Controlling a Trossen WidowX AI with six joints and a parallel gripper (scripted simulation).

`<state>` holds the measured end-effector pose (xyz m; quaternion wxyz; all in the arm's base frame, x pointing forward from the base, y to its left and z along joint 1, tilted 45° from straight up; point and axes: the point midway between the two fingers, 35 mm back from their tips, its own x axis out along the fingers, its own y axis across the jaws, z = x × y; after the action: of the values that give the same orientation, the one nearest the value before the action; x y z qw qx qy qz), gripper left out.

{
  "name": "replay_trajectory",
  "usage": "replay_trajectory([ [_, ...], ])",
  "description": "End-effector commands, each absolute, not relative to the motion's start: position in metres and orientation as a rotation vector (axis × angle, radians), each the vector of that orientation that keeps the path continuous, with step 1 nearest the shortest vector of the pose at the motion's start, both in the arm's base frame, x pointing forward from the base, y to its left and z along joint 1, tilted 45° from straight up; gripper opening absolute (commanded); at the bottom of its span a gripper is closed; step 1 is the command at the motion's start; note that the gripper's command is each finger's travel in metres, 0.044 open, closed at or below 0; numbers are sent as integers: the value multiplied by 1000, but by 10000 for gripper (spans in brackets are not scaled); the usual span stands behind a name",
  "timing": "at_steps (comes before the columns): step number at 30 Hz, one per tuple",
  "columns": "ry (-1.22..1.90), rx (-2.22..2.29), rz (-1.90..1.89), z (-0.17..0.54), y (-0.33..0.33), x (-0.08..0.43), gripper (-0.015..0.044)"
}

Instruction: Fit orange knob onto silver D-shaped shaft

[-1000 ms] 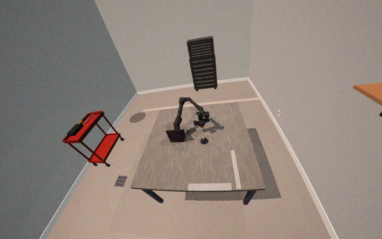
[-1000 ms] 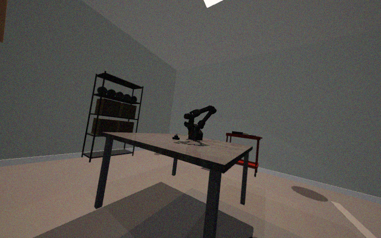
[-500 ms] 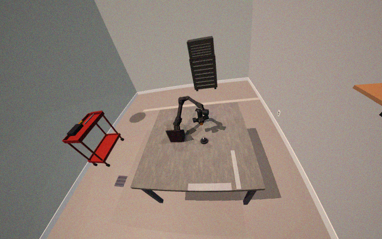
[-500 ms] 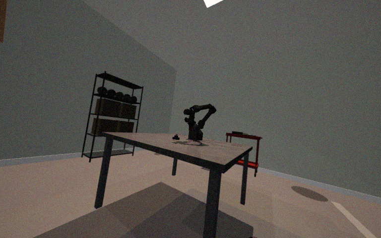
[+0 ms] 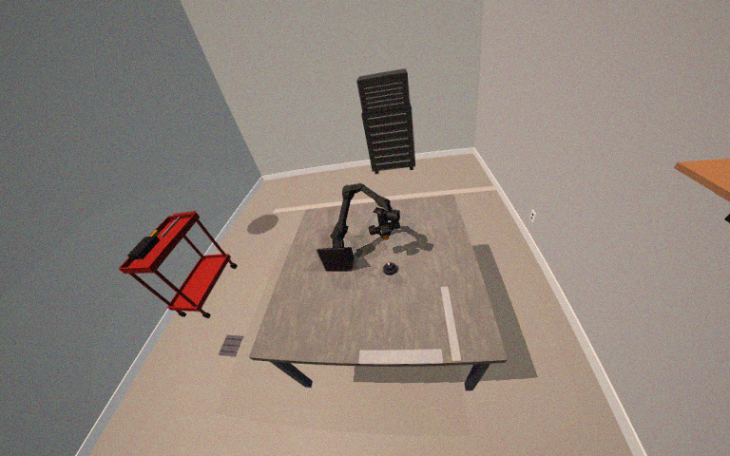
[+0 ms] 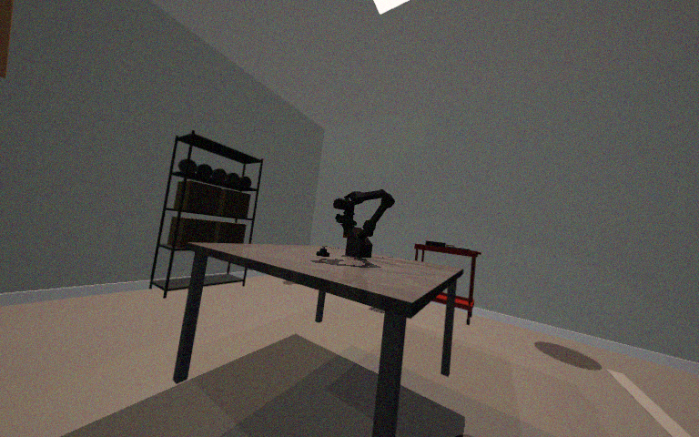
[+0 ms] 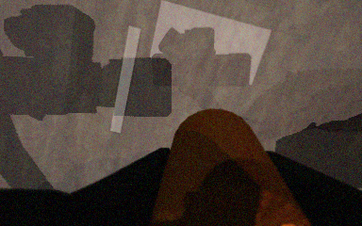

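Observation:
The orange knob (image 5: pixel 385 237) (image 7: pixel 214 127) is between the fingers of my gripper (image 5: pixel 383 234) (image 7: pixel 214 158), which is shut on it. The gripper holds it well above the table; in the exterior view the gripper (image 6: pixel 345 226) is dark and the knob is hard to make out. The round dark pedestal (image 5: pixel 390 270) (image 6: pixel 322 253) stands on the table, in front of the gripper in the top view. Its short silver shaft (image 5: pixel 390 263) points up. The shaft's flat side is too small to tell. The knob's underside and hole are hidden. The pedestal does not show in the wrist view.
The grey table (image 5: pixel 323 316) (image 6: pixel 267 259) carries the arm's dark base (image 5: pixel 336 259) (image 6: pixel 359 247), left of the pedestal in the top view. Pale flat strips (image 5: pixel 400 356) (image 5: pixel 451 325) lie near the table's front right. A red cart (image 5: pixel 204 279) (image 6: pixel 453 250) stands off the table.

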<state>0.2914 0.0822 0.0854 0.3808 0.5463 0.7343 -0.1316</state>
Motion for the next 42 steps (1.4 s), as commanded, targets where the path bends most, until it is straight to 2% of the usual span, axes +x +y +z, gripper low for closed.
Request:
replay_trajectory([
  [1, 1858, 1393, -332, 78, 75, 299, 0],
  [42, 1856, 1387, -342, -36, 18, 325, 0],
])
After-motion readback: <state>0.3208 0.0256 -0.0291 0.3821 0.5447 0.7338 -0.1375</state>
